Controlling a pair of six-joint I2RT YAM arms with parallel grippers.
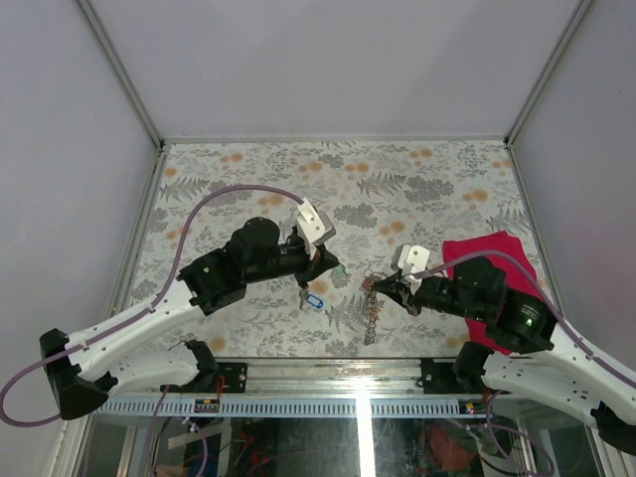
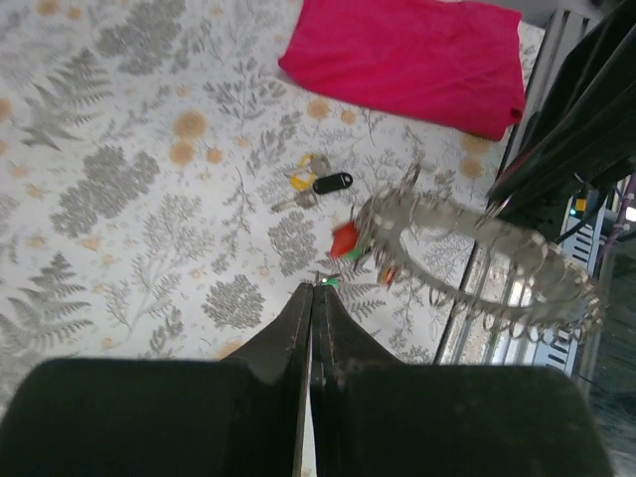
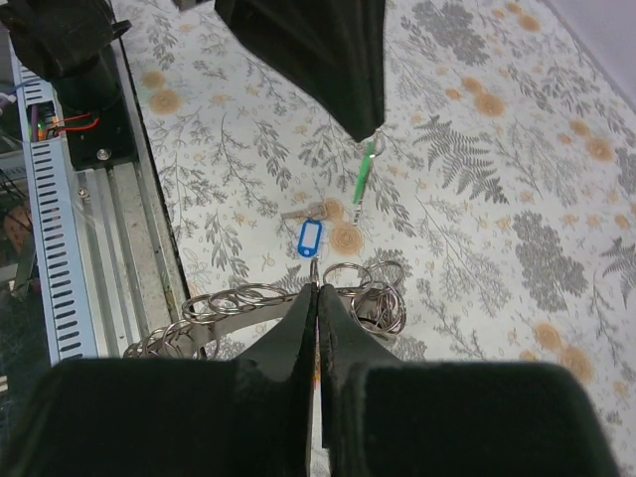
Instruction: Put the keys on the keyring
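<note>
Right gripper [image 3: 316,290] is pressed together on the keyring [image 3: 348,270]; its chain [image 3: 214,310] dips behind the fingers, I can't see the end. Left gripper [image 2: 313,288] pinches a green key [image 3: 365,174], mostly hidden.

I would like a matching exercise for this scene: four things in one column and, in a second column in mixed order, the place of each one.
Things:
1. green key
2. blue key
3. keyring
4. red cloth

Places:
A. lying flat, partly under the right arm
B. gripped by the right pincer
C. hanging from the left pincer
D. lying on the table near the left pincer

Pairs: 1-C, 2-D, 3-B, 4-A
</note>
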